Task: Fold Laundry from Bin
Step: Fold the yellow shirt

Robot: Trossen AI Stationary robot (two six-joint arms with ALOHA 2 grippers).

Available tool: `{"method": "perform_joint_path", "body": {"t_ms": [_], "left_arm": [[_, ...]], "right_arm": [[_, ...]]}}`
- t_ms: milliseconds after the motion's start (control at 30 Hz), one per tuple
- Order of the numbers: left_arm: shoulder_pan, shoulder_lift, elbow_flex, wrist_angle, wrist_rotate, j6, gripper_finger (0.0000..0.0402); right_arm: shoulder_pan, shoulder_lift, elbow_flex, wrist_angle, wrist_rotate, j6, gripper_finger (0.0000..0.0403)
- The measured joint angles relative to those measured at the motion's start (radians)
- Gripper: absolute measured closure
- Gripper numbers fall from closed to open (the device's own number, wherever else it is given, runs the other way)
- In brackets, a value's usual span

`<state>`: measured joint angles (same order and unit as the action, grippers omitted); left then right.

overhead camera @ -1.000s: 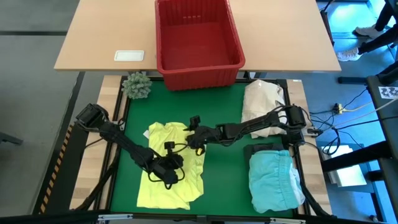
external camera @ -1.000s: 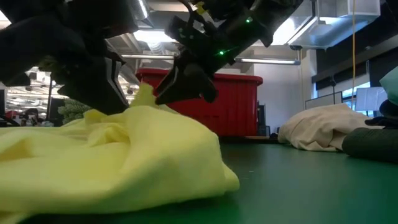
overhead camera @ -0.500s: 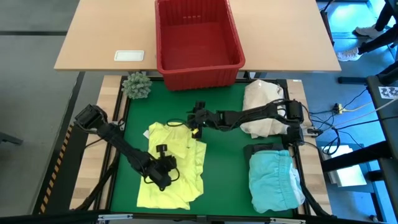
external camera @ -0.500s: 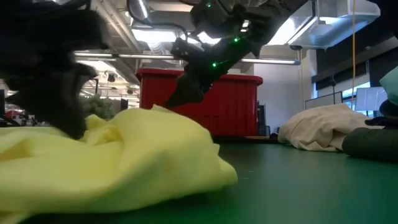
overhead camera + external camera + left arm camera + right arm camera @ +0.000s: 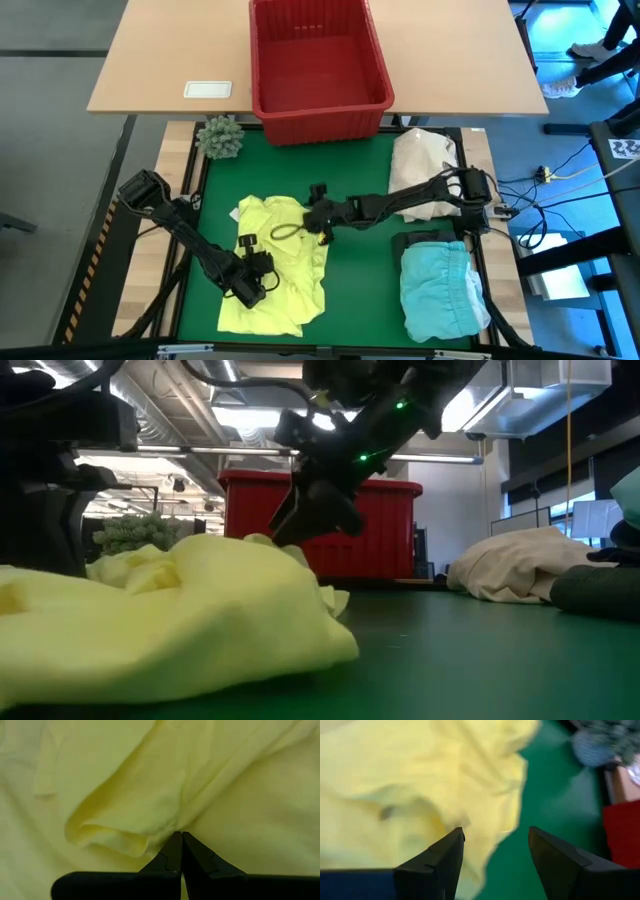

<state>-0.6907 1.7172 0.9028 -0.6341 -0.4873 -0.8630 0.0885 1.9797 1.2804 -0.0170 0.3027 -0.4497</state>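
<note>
We see the worktop [image 5: 360,290], its green mat taking up the near half, with the red bin [image 5: 318,68] standing on the bare wood beyond the mat's far edge, its inside showing no cloth from above. On the mat the bright yellow garment [image 5: 285,268] lies rumpled on the left side, its folds heaped in a soft mound in the low view. At the right edge of the mat the light turquoise-blue garment [image 5: 442,290] sits folded, with a dark garment [image 5: 418,240] showing just beyond it, and a cream-white bundle [image 5: 422,170] farther back on the same side. A small green potted plant [image 5: 220,137] rests at the mat's far left corner, and a white card [image 5: 208,89] lies on the wood left of the bin. Between the yellow cloth and the right-hand pile we see a broad strip of open green mat. Our left hand [image 5: 179,851] is down on the near part of the yellow garment, fingers pressed together and pinching a fold of it. Our right hand [image 5: 495,855] hovers over the garment's far right edge, fingers spread apart and holding nothing.
</note>
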Motion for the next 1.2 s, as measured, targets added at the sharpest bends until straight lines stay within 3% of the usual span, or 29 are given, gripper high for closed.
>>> {"method": "perform_joint_path", "body": {"t_ms": [133, 267, 367, 467, 667, 833, 933, 1033, 1200], "left_arm": [[0.0, 0.0, 0.006, -0.026, -0.006, -0.002, 0.0402], [-0.005, -0.001, 0.09, -0.233, -0.023, -0.05, 0.0402], [-0.021, -0.016, 0.167, -0.404, -0.097, -0.106, 0.0402], [-0.035, -0.032, 0.204, -0.443, -0.185, -0.122, 0.0402], [-0.029, -0.036, 0.2, -0.374, -0.228, -0.11, 0.0402], [-0.009, -0.034, 0.129, -0.159, -0.228, 0.001, 0.0402], [0.01, -0.034, 0.066, -0.044, -0.194, 0.043, 0.0402], [0.027, -0.034, 0.023, 0.007, -0.161, 0.052, 0.0402], [0.051, -0.034, -0.002, 0.056, -0.116, 0.061, 0.0402]], "right_arm": [[0.046, 0.0, 0.0, -0.038, 0.0, -0.031, 0.0182], [0.077, 0.0, 0.0, -0.038, 0.012, -0.038, 0.0182], [0.083, 0.0, 0.0, -0.038, 0.088, -0.056, 0.0182], [0.081, 0.0, 0.0, -0.038, 0.109, -0.062, 0.0182], [0.093, 0.0, 0.0, -0.041, -0.011, -0.061, 0.0182], [0.13, -0.001, 0.0, -0.041, -0.038, -0.089, 0.0182], [0.143, -0.001, 0.001, -0.037, -0.13, -0.082, 0.0189], [0.142, 0.032, 0.004, -0.02, -0.244, -0.056, 0.0226], [0.117, 0.091, 0.001, 0.023, -0.225, -0.053, 0.033]]}}
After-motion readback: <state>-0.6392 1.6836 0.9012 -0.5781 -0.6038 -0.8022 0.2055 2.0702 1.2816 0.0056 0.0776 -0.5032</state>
